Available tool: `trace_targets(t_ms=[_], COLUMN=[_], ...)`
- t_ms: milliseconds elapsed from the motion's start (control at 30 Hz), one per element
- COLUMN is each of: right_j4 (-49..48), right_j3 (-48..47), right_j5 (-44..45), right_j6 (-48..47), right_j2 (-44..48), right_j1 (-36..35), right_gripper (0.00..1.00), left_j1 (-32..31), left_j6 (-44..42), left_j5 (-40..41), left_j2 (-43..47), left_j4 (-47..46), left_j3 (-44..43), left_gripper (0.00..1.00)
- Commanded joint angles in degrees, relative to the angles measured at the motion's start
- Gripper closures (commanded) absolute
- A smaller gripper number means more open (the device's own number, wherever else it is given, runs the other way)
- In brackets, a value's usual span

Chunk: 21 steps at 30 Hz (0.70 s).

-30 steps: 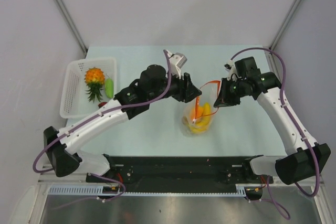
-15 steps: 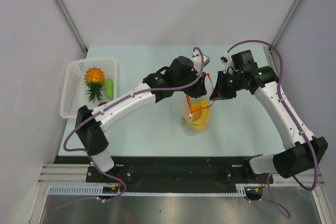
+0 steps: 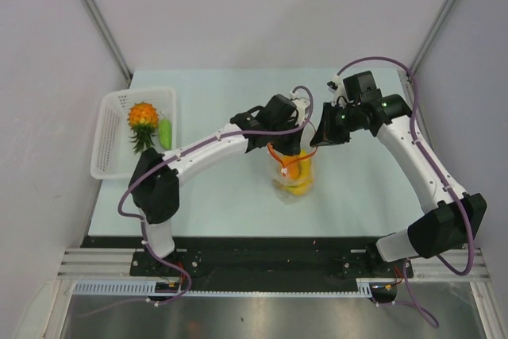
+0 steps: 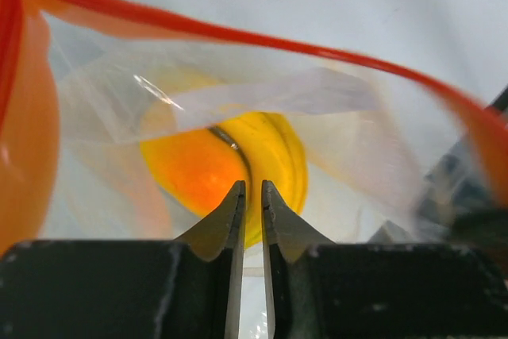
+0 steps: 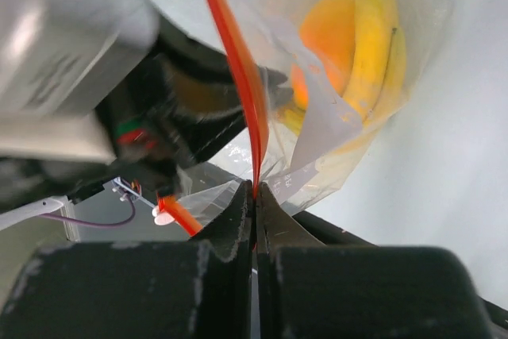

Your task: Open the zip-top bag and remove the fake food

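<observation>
zip-top bag (image 4: 365, 140): bananas (image 5: 373, 45), orange piece (image 5: 329, 33). basket (image 3: 109, 150): pineapple (image 3: 143, 117), green piece (image 3: 165, 132). right gripper (image 5: 255, 192) clamps zip strip (image 5: 238, 77); left gripper (image 4: 252, 192) grip unclear.

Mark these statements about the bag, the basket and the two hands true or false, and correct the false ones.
1. The pineapple lies in the basket. True.
2. The bag is empty. False: bananas and an orange piece are inside it.
3. The right hand is shut on the bag's red strip. True.
4. The left hand hangs over the basket. False: it is at the bag's mouth, its tips close to the food inside.
</observation>
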State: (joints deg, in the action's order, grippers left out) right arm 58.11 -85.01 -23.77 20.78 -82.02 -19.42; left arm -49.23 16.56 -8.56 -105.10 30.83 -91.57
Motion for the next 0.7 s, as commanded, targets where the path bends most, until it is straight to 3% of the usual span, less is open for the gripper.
trace_targets(t_ms=[0, 200, 500, 567, 667], right_j4=[1.6, 1.5, 1.8, 1.8, 1.9], right_j3=[-0.5, 2.1, 3.4, 3.7, 3.2], right_j5=[1.9, 1.4, 0.7, 0.5, 0.7], right_j6=[-0.1, 0.3, 0.8, 0.8, 0.8], right_j2=[0.6, 2.0, 2.0, 1.8, 2.1], right_j1=[0.0, 0.5, 0.3, 0.3, 0.0], right_gripper=[1.00, 1.00, 1.00, 1.00, 1.00], left_j1=[0.4, 0.5, 0.5, 0.4, 0.4], left_j6=[1.5, 2.4, 3.6, 3.7, 2.5], left_j5=[1.9, 2.7, 6.4, 6.8, 8.5], left_j2=[-2.7, -4.6, -9.1, -10.3, -8.6], left_j4=[-2.2, -4.8, -2.3, -0.5, 1.2], left_j3=[1.3, 4.3, 2.4, 1.1, 0.9], left_gripper=[0.85, 0.79, 0.55, 0.54, 0.62])
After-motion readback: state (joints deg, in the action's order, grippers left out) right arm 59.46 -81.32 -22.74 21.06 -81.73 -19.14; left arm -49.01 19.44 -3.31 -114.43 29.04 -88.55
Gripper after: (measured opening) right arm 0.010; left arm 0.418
